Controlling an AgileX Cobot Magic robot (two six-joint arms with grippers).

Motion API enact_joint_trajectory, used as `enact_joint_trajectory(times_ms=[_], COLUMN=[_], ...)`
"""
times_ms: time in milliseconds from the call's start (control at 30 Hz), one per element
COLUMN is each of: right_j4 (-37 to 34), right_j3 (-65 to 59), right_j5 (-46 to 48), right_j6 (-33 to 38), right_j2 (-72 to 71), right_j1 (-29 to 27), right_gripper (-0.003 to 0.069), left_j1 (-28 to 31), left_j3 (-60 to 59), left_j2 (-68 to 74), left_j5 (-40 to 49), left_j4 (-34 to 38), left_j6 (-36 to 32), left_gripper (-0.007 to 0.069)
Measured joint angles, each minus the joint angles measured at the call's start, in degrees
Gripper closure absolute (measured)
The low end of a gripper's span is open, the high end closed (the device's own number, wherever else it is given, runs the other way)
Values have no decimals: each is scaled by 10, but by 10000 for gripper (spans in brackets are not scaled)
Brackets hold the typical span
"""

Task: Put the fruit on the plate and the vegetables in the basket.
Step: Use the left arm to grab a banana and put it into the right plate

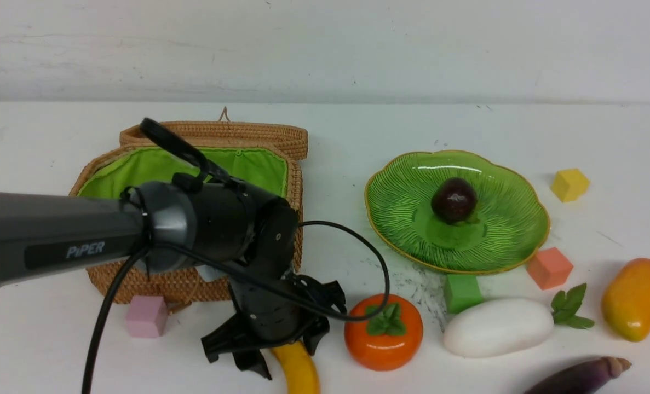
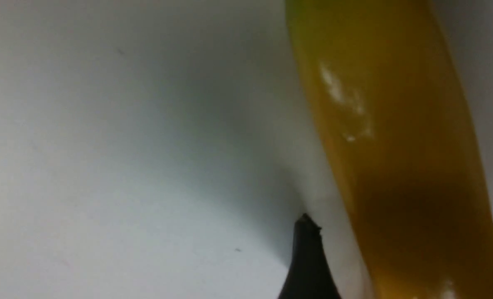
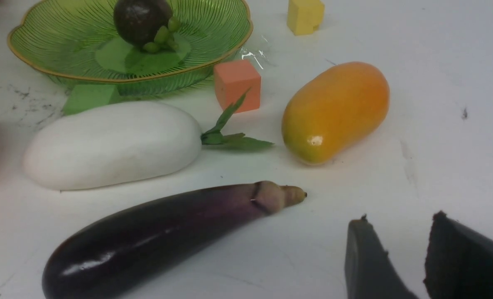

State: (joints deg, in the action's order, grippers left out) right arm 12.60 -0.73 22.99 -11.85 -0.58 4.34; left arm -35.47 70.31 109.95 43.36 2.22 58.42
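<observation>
One glossy yellow banana (image 2: 396, 124) lies within the spread left hand (image 2: 402, 221); the right hand (image 3: 401, 216) is spread too.

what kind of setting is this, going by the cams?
Looks like a robot test bench: a PiPER-labelled arm, glossy, likely toy produce such as the mango, and small coloured cubes on a white surface.

2 cubes, green (image 1: 462, 294) and orange (image 1: 550, 268), block the green plate's (image 1: 500, 241) near side.
</observation>
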Motion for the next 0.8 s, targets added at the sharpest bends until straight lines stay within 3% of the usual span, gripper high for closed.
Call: enact_joint_trajectory(times_ms=[200, 367, 667, 800], right_j4=[0, 0, 0, 0], right_j3=[0, 0, 0, 0], right_j5=[0, 0, 0, 0], right_j6=[0, 0, 0, 0], right_j2=[0, 0, 0, 0], right_j1=[0, 0, 0, 0], right_gripper=[417, 417, 417, 417], left_j1=[0, 0, 0, 0], left_j3=[1, 1, 3, 4], left_j2=[1, 2, 3, 1], left_j5=[4, 12, 27, 63], left_j4=[2, 2, 9, 31], left_j6=[-3, -3, -26, -106], left_gripper=[205, 317, 318, 318])
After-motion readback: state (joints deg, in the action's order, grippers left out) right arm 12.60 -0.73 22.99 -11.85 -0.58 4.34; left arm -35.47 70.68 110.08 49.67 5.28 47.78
